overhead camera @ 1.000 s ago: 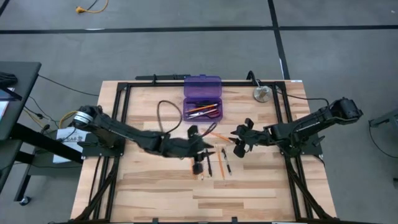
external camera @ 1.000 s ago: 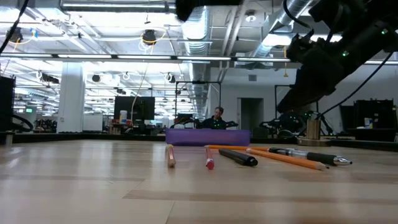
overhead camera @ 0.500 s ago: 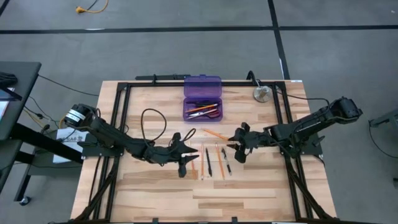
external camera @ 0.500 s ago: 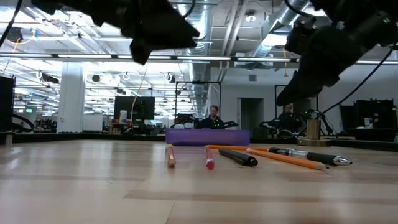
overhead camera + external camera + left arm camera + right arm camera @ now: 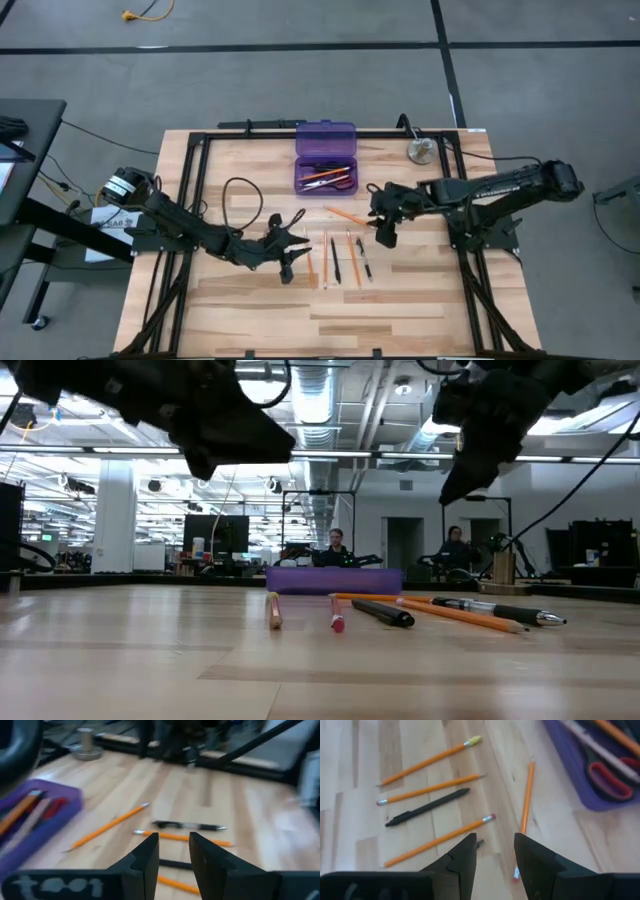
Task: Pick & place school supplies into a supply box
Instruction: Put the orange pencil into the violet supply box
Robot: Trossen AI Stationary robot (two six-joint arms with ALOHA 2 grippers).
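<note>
Hovering above the worktop (image 5: 250, 300), your right gripper (image 5: 493, 851) has its jaws spread, empty, over loose pencils (image 5: 437, 840); your left gripper (image 5: 173, 851) likewise, jaws parted near a pen (image 5: 187, 825).

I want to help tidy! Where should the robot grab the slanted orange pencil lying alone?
Mid-shaft of the thin orange wooden pencil, from straight above, fingers across it: it lies flat with free space on both sides, near the open right gripper.

We cannot read the purple supply box (image 5: 35, 822) fully in the left wrist view: it is blurred and cut at the edge. The red-handled scissors (image 5: 612, 780) run off the right wrist view.
</note>
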